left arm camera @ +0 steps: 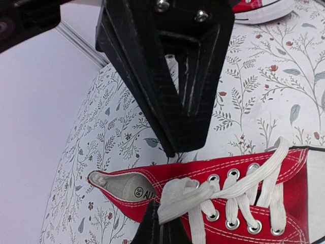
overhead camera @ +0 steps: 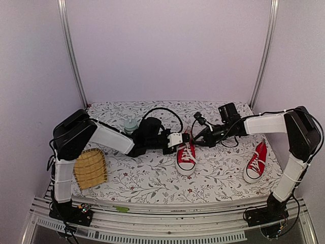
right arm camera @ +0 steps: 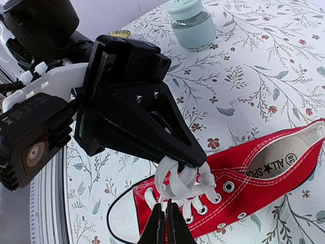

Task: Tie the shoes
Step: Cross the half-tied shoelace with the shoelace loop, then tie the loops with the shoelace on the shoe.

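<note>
Where the top view looks down on the flower-printed table (overhead camera: 152,180), the middle shoe (overhead camera: 186,158) sits near the centre, upright on its sole, with its heel toward 12 o'clock and its white toe cap toward 6 o'clock. The second shoe (overhead camera: 255,163) stands well apart from it at about 4 o'clock, its toe turned toward 7 o'clock, and neither arm touches it.

The left gripper (overhead camera: 181,145) reaches in from 9 o'clock and meets the middle shoe at the tongue end. Its fingers are pressed together on a bunch of the white lace (left arm camera: 175,201). In the left wrist view the lace gathers into a thick fold right at the fingertips at 6 o'clock, and in the right wrist view loops of lace rise to that gripper's tip.

The right gripper (overhead camera: 198,142) comes in from 2 o'clock and hovers just beside the left one, over the heel end of the same shoe. Its fingers (right arm camera: 156,226) stand almost together, with only a thin slit between them. In the left wrist view its tip hangs clear above the shoe's collar and is not touching the lace. The rest of the lace is threaded across the eyelets, with one loose end trailing onto the cloth.

A pale green jar (overhead camera: 131,123) stands at 10 o'clock from the middle shoe, behind the left arm. A woven bamboo mat (overhead camera: 90,169) lies at 8 o'clock, near the table's left edge.
</note>
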Motion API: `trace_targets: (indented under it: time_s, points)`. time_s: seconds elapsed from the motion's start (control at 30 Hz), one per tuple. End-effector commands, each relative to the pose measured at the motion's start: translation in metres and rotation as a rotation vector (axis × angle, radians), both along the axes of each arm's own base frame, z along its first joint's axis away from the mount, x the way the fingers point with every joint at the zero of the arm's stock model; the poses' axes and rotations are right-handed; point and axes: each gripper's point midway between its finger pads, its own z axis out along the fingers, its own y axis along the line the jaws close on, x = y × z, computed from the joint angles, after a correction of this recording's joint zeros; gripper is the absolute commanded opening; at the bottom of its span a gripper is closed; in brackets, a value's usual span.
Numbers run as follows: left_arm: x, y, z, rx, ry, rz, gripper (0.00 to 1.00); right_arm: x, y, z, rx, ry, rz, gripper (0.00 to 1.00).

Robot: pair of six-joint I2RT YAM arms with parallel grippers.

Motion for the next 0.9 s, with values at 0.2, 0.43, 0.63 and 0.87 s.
trace_targets:
  time_s: [0.2,0.43,0.63,0.87]
  points:
    - [-0.003,-0.002,-0.005,-0.015,0.003,-0.002,0.06,0.005,0.015,0.0,0.029,0.007,0.019,0.02]
    - [-0.002,-0.001,-0.007,-0.013,0.003,0.002,0.09,0.012,0.021,-0.005,0.022,0.003,0.025,0.02]
    - [-0.002,-0.001,-0.008,-0.015,0.004,0.002,0.1,0.018,0.026,-0.012,0.009,0.001,0.024,0.01]
    - [0.004,0.002,-0.005,-0.034,-0.008,0.037,0.17,0.025,0.026,-0.021,-0.02,0.002,0.005,0.02]
